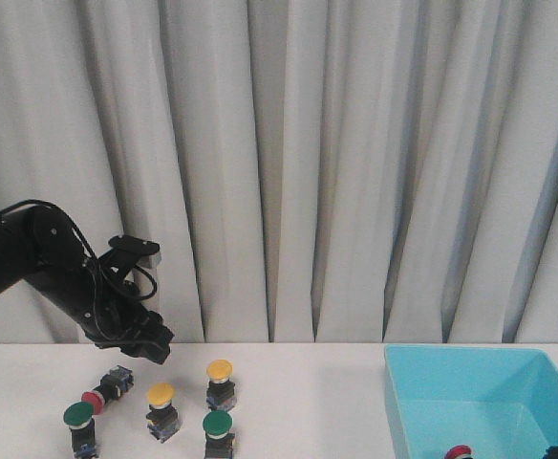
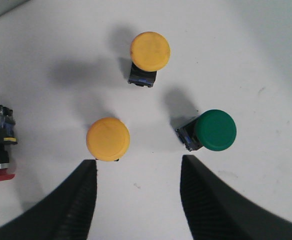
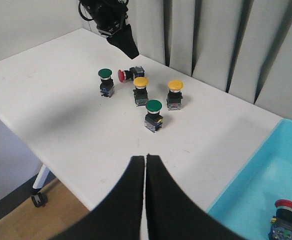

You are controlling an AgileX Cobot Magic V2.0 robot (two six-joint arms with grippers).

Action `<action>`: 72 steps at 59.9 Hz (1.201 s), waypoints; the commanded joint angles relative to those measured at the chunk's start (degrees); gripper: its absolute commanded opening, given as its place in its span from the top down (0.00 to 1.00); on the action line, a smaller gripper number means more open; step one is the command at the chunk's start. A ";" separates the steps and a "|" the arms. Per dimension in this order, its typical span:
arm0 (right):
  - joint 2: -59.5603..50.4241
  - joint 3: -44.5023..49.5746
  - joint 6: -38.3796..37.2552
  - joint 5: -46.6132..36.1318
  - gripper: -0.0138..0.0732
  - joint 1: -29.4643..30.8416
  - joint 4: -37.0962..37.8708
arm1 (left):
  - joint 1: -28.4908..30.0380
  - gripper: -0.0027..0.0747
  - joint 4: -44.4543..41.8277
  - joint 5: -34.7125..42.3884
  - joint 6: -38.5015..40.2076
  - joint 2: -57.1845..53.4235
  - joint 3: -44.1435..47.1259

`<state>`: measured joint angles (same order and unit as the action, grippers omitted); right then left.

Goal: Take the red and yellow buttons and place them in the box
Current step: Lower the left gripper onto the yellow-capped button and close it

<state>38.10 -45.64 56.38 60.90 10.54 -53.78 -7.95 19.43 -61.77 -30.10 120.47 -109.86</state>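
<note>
Curtains [image 1: 355, 163] back the tabletop [image 1: 298, 402]; five buttons cluster left, box [image 1: 480, 397] right, left end effector [image 1: 155, 346] hovering behind the cluster. Left wrist view: open, empty fingers [image 2: 76, 200] above two yellow buttons [image 2: 108, 139], one green [image 2: 215, 130]. Right wrist view: right end effector [image 3: 145, 172] closed, empty; a red button [image 3: 286, 216] in the box.

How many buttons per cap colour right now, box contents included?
Yellow buttons: 2
Green buttons: 2
Red buttons: 2, one lying on the table, one in the box
Total: 6
</note>
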 commanded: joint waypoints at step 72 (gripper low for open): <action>0.15 -1.33 -0.17 0.37 0.83 0.22 -2.85 | -0.28 0.32 1.71 10.03 2.46 7.55 -1.72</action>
<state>38.10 -45.64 56.16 62.92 10.54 -53.73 -7.95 19.42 -54.15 -28.06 130.98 -109.86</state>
